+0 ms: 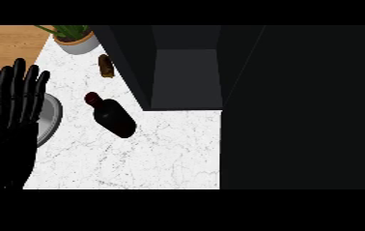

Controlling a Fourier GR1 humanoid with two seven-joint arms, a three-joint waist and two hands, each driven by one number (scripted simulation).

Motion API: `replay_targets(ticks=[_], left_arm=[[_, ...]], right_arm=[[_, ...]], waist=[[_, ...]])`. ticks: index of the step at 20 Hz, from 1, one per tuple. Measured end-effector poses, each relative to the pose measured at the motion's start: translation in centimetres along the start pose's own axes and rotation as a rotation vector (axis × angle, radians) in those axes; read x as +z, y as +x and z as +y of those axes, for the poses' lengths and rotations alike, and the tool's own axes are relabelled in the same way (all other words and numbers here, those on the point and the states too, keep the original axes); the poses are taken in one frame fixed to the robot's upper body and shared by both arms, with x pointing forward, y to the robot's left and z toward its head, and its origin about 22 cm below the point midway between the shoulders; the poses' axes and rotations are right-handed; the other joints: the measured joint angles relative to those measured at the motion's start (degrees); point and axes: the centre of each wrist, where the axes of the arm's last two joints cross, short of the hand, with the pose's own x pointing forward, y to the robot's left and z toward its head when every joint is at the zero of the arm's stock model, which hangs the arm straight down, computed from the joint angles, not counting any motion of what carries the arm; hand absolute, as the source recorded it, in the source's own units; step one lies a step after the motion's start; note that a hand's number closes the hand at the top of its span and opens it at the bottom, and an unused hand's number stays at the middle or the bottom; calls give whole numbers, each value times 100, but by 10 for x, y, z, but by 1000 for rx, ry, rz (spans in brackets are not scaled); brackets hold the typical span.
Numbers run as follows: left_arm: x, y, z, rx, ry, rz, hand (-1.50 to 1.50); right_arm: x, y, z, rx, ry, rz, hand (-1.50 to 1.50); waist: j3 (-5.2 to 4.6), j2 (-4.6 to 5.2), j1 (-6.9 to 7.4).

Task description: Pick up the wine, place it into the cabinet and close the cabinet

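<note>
A dark red wine bottle (114, 115) lies on its side on the white marble counter (157, 152), neck pointing up-left. Right of it stands the dark cabinet (187, 75), its inside showing and its door (292, 109) swung wide over the right half of the view. My left hand (21, 97) rests at the left edge, fingers straight and pointing up, apart from the bottle. The right hand does not show in the head view.
A potted green plant (75, 39) stands at the counter's far left corner. A small brown object (106, 65) lies just below it. A grey round plate (50, 119) sits at the left edge, partly behind my left hand.
</note>
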Motion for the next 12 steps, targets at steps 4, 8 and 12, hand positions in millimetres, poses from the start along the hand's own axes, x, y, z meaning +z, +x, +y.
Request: replay_targets(ticks=[4,8,12], left_arm=[[-16,-1,7,107,-172,-47,-150],[-25,-9,-6,295,-430,-25,-150],[-33,-16,3,443,-593,58,-150]], right_arm=[[7,3,0,2,-1,7,-150],[14,5,12,-84,72,42,-150],[23,20,22,-175,142,92,-150]], waist=[[40,28,-31],[53,56,-156],[60,38,-121]])
